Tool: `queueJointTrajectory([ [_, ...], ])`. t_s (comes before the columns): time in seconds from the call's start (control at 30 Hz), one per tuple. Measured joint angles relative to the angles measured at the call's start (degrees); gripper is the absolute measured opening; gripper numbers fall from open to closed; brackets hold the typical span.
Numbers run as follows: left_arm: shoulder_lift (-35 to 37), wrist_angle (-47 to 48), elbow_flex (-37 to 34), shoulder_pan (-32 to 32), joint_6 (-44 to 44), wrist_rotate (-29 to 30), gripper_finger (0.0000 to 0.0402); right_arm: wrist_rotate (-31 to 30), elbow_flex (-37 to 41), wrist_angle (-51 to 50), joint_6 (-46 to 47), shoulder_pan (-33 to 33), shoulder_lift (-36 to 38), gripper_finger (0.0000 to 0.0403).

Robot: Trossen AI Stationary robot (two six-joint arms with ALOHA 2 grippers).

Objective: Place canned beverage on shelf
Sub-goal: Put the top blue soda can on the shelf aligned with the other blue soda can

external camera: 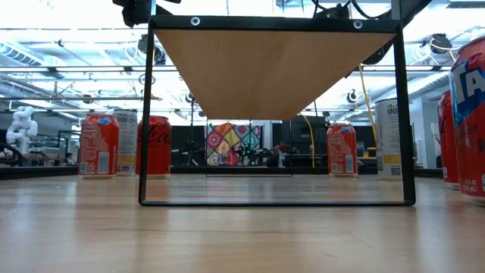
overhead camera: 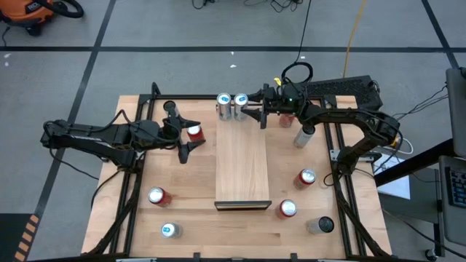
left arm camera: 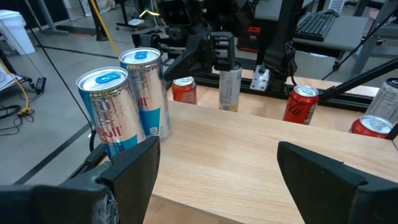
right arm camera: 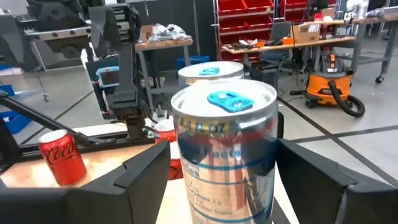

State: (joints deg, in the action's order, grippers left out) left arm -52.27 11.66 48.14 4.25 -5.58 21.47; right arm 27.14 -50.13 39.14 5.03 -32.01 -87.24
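Observation:
The shelf (overhead camera: 242,164) is a long pale wood panel raised on a black frame, seen from below in the low view (external camera: 276,72). Two silver-and-blue cans stand upright side by side on its far end, the left can (overhead camera: 224,102) and the right can (overhead camera: 240,101). My right gripper (overhead camera: 250,106) reaches in level from the table's right and is part open at the right can (right arm camera: 224,149). My left gripper (overhead camera: 183,131) is open and empty at shelf height off the shelf's left side (left arm camera: 217,168). It is above a red can (overhead camera: 194,132). My right gripper has its two fingers part open at the right can's side wall (right arm camera: 180,168), one on each side, below the can's top. The fingers come in level from the table's right. The can stands upright with its bottom (left arm camera: 157,133) on the shelf's far end.
Cans stand on the tabletop around the shelf: red ones (overhead camera: 159,195), (overhead camera: 306,177), (overhead camera: 287,209), a silver one (overhead camera: 170,230), a dark one (overhead camera: 320,224) and a tall silver one (overhead camera: 304,135). The shelf's middle and near end (overhead camera: 242,189) are bare wood.

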Motion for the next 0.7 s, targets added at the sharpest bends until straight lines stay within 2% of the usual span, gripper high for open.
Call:
queueJointTrajectory([
  [0.3,0.00,0.02,0.00,0.00,-0.01,0.00,0.0322,-0.07,0.00,-3.39,-1.38,-0.02,-0.11,0.0263],
  [0.57,0.00,0.02,0.00,0.00,-0.03,0.00,0.0322,1.11,0.00,-4.32,-7.91,-0.31,-0.11,0.0212],
  [0.7,0.00,0.02,0.00,0.00,-0.01,0.00,0.0322,1.77,-0.07,-5.40,-8.82,-0.68,-0.02,0.0200],
])
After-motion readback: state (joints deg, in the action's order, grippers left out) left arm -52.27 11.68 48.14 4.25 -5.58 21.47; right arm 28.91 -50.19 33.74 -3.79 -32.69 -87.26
